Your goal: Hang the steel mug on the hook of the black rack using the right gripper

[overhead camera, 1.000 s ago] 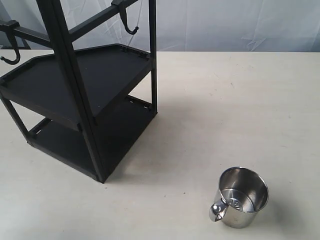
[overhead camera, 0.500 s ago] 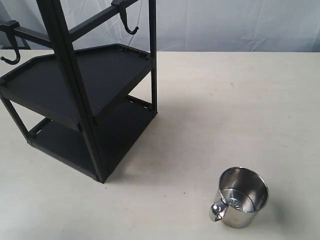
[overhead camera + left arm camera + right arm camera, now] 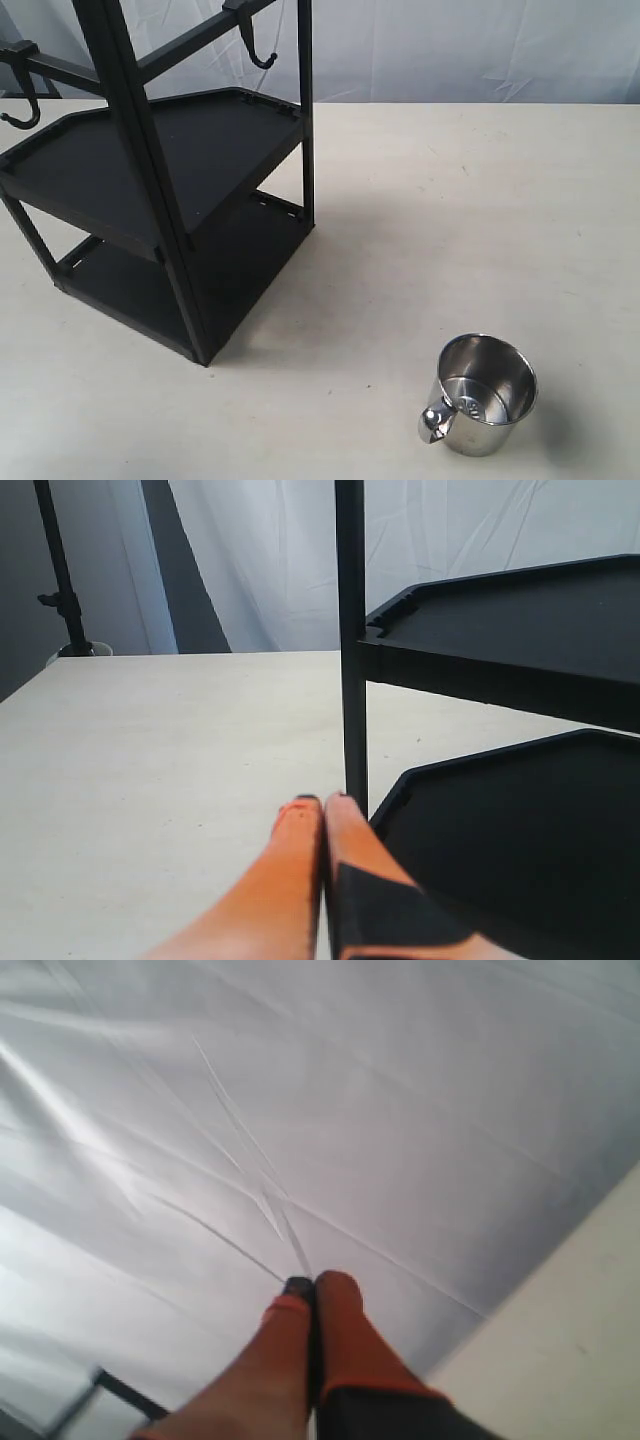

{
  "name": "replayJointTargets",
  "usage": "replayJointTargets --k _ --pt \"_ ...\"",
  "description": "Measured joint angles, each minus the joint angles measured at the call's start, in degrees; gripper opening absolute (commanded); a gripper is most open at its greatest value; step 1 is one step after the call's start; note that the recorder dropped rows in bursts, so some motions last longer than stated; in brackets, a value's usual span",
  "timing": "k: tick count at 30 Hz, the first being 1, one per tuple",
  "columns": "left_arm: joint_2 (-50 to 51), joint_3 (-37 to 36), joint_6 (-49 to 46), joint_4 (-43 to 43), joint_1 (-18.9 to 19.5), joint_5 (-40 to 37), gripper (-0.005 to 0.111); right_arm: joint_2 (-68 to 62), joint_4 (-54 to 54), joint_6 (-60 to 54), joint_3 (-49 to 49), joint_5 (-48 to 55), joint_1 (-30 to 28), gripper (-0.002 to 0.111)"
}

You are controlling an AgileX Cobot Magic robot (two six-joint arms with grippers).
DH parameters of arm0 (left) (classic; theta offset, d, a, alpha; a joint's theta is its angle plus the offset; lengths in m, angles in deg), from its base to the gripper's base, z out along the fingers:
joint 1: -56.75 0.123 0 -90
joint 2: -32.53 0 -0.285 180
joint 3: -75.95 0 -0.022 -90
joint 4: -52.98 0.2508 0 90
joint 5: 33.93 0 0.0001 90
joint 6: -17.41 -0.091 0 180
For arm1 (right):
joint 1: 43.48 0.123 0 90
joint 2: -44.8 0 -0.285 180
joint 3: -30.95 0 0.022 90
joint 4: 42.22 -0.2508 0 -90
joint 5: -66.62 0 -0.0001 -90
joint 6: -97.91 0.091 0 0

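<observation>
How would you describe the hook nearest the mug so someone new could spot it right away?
Start at the tall black rack on the left of the table. Follow its upper crossbar toward the right post; the hook hangs there, above the top tray's far corner. Unlike the other hook at the left edge, it is on the side facing the mug.

- Black rack [image 3: 180, 190]: top cut off by the exterior view's upper edge; left side ran past the left edge.
- Hook [image 3: 255, 45]: mount partly cropped at the top edge.
- Second hook [image 3: 22, 100]: tip clipped at the left edge.
- Steel mug [image 3: 480, 405]: base mark not visible.
- Left end effector [image 3: 322, 805], right end effector [image 3: 305, 1290]: only fingertips in frame; both absent from the exterior view.
</observation>
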Motion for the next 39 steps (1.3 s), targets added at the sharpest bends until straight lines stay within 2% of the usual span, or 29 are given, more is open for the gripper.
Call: replayJointTargets --k 1,4,7,9,12,14,18,23,39 --pt "0.00 0.00 0.00 0.00 0.00 0.00 0.002 -2.88 2.24 -3.01 -3.49 6.36 0.00 -0.001" --pt "0.00 0.00 0.00 0.00 0.00 0.00 0.002 -20.57 12.55 -14.03 -23.06 32.42 0.00 -0.001" --pt "0.00 0.00 0.00 0.00 0.00 0.00 0.002 -32.85 15.12 -22.58 -33.94 45.96 0.00 0.005" --pt "0.00 0.00 0.00 0.00 0.00 0.00 0.002 -39.39 14.78 -28.66 -39.48 51.39 0.31 0.021" --pt "0.00 0.00 0.00 0.00 0.00 0.00 0.002 -48.43 10.65 -38.64 -42.98 53.92 1.96 0.059" --pt "0.00 0.00 0.00 0.00 0.00 0.00 0.002 -53.63 7.37 -42.51 -43.51 53.94 3.69 0.071" --pt "0.00 0.00 0.00 0.00 0.00 0.00 0.002 -64.05 7.95 -45.14 -43.74 56.70 6.38 0.072" --pt "0.00 0.00 0.00 0.00 0.00 0.00 0.002 -71.45 8.62 -45.13 -43.74 59.99 6.88 0.072" --pt "0.00 0.00 0.00 0.00 0.00 0.00 0.002 -73.13 7.37 -45.04 -38.39 62.99 14.03 0.072"
